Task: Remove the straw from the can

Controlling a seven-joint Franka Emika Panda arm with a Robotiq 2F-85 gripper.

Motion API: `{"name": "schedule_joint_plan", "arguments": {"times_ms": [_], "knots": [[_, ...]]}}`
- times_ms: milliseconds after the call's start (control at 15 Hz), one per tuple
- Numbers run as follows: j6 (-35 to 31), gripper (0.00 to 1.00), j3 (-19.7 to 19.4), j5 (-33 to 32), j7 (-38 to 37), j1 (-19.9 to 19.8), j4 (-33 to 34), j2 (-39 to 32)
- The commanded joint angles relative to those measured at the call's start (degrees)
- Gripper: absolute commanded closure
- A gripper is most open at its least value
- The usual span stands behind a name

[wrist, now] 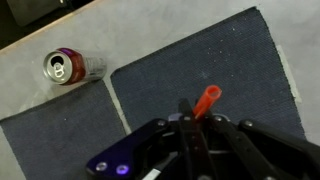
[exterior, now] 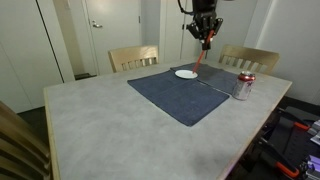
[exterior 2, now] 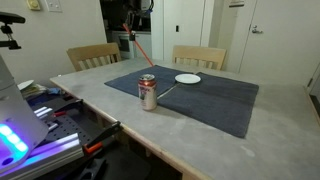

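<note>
- The can (wrist: 72, 67) shows red markings; its writing is too small to read.
- The gripper (exterior: 205, 40) pinches the red-orange straw (exterior: 201, 57), high above the dark mat (exterior: 180, 95).

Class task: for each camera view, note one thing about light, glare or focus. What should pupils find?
In an exterior view, soft even light, no hard shadow by the can; in an exterior view, a blue glow blown out at the lower corner; in the wrist view, the gripper dark and blurred, the straw soft-edged.

Obstacles: can (exterior 2: 148, 92), plate (exterior 2: 187, 78); rest of mat (exterior 2: 222, 106) open.
</note>
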State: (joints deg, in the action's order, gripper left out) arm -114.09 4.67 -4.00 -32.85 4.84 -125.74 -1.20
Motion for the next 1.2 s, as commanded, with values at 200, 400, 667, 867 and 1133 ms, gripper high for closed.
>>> {"name": "schedule_joint_plan", "arguments": {"times_ms": [200,400,667,867,1133], "knots": [[-18.8,0.98,2.6,-3.1,-8.4,3.3,-10.3,2.1],[-25.8,0.98,2.4,-6.7,-13.4,3.3,-13.9,2.7],[-30.1,0.97,0.4,-13.2,-17.9,1.3,-14.4,1.9],[-30.1,0.59,-1.8,-14.6,-17.0,-0.7,-12.9,1.5],[-28.8,0.30,-4.3,-9.6,-10.2,-3.2,-10.5,1.9]]}}
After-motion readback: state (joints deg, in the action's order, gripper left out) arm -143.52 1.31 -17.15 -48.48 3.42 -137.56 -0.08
